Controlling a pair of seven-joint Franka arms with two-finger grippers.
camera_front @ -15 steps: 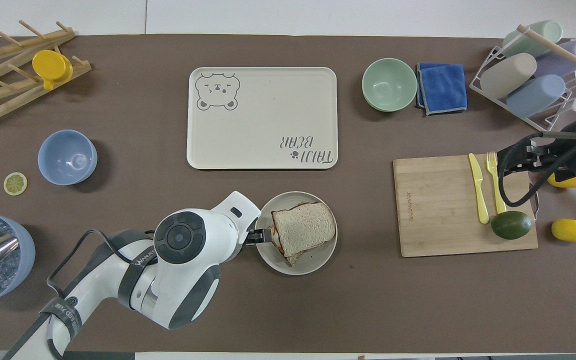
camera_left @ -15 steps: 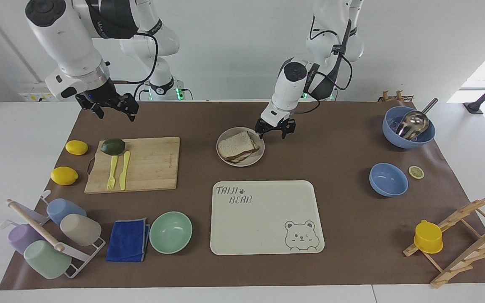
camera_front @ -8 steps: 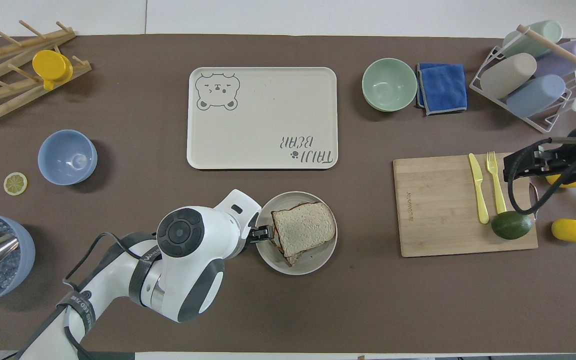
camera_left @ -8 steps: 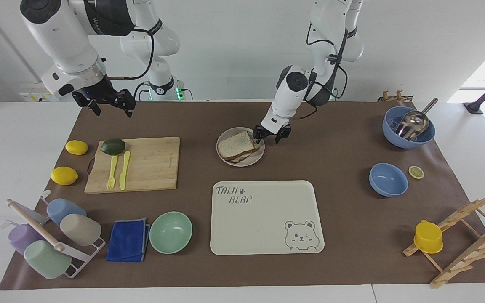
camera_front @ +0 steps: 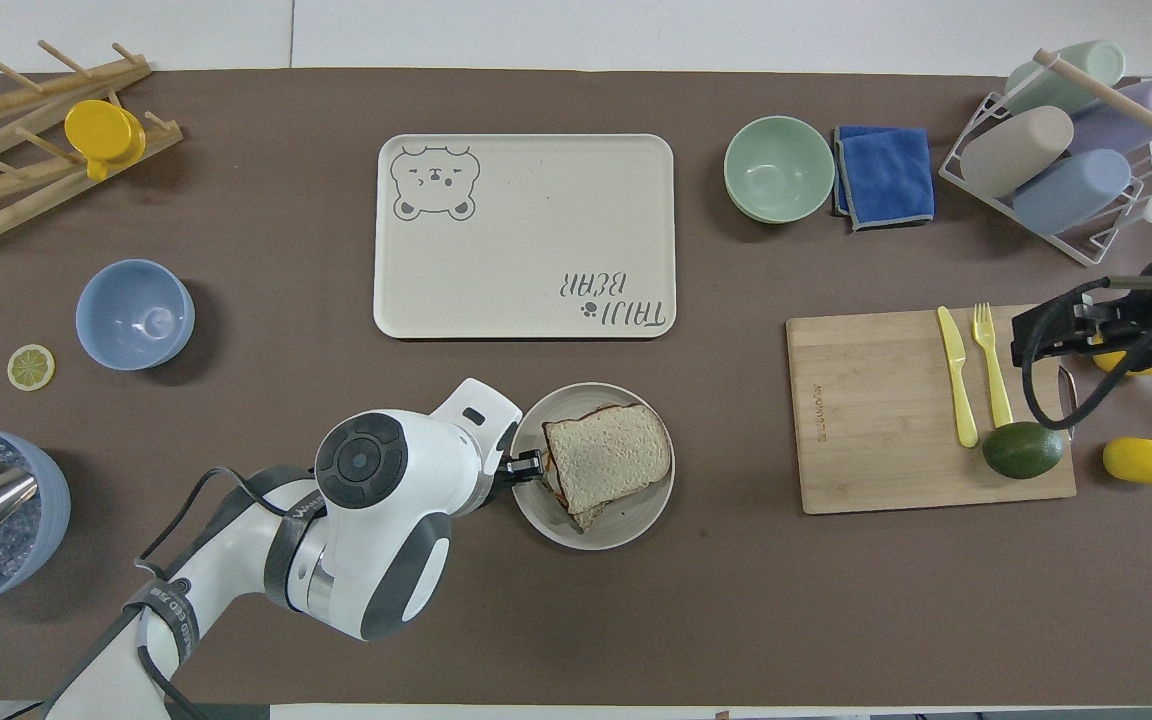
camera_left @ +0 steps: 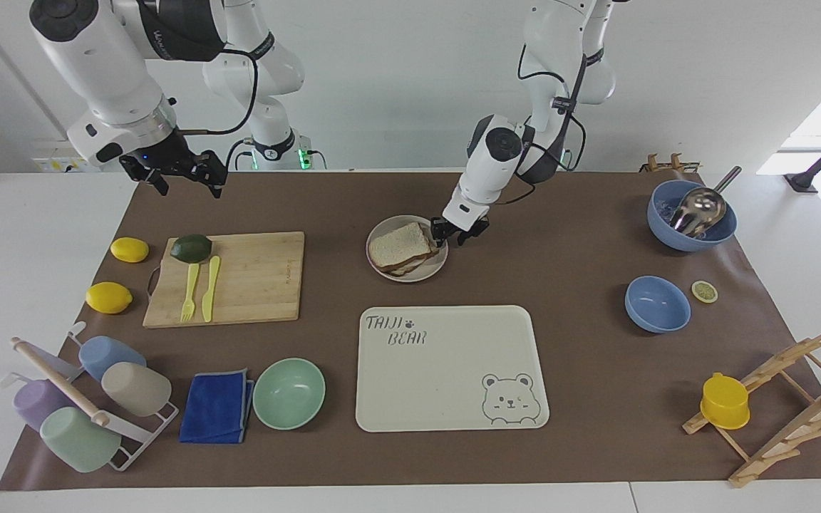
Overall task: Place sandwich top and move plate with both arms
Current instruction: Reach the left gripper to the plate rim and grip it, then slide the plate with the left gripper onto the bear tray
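The sandwich top [camera_left: 400,246], a squarish slice of pale speckled bread with a thin brown crust, lies on the stacked sandwich in the small round light-grey plate [camera_left: 433,270], which sits on the brown mat nearer the robots than the cream rectangular bear tray [camera_left: 453,370]. Over the past second the left gripper [camera_left: 459,231] has dropped from just above the plate's edge to the rim on the side toward the left arm's end of the table, and its black fingers have drawn in from wide open to about halfway; whether they already pinch the rim cannot be told from either view. With the bread seated, the placing step looks finished and the plate move appears to be starting. The right gripper [camera_left: 174,171], fingers spread wide and empty, hangs high above the mat's edge near the bamboo cutting board [camera_left: 254,281] and has drifted slightly away from the plate, so the second hold the task calls for is not yet in place.
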